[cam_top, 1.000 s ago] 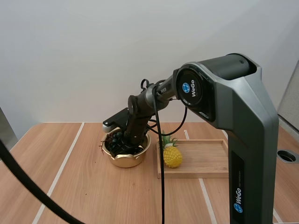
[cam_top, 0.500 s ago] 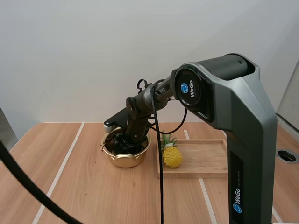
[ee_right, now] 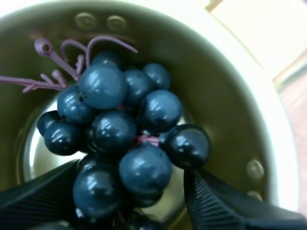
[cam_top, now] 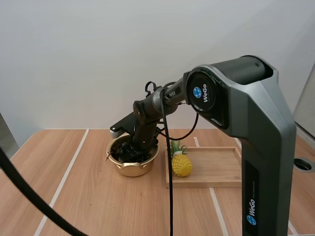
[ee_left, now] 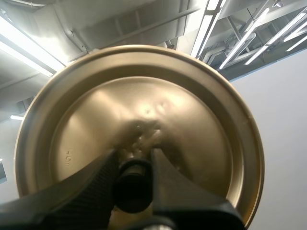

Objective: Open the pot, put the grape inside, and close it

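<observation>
Lying in gold pot (ee_right: pixel 225 86): glossy blue-black grapes (ee_right: pixel 124 129), purplish stem (ee_right: pixel 62 60).

Bright, even light; soft glare on lid (ee_left: pixel 158 112)

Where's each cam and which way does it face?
High: behind and above the bases, facing forward-down over the table; right arm reaching into the pot.
Left wrist: faces the lid; left gripper pinches its knob.
Right wrist: looking down into the pot at the grapes; right gripper open around them.
Shared: high and right wrist both see the pot.
</observation>
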### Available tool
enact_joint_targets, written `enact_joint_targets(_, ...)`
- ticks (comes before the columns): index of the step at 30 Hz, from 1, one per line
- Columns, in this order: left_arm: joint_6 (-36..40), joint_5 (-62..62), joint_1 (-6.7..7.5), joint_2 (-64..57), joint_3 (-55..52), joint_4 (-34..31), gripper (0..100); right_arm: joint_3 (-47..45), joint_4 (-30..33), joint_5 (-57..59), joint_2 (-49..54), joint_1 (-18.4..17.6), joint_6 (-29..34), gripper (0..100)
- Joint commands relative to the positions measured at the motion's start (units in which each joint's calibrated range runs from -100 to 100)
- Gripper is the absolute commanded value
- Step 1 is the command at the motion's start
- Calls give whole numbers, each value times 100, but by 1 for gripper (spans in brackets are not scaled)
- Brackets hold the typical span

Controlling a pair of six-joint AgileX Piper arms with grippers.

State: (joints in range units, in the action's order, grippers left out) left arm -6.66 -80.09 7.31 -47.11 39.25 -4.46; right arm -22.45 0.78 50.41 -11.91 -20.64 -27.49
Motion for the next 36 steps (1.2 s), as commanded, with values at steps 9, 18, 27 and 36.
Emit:
enact_joint_targets(9, 26, -7, 5, 22, 26, -53, 0, 638, -145, 706, 702, 22, 44, 100)
enact_joint_targets(18, 26, -7, 5, 22, 26, -53, 0, 976, -214, 890, 1601, 48, 103, 100)
enact_joint_targets(27, 26, -7, 5, 22, 26, -53, 0, 976, -214, 894, 2834, 455, 285, 100)
enact_joint_targets(36, 57, 4, 5, 22, 26, -53, 0, 976, -214, 1009, 4551, 1101, 285, 100)
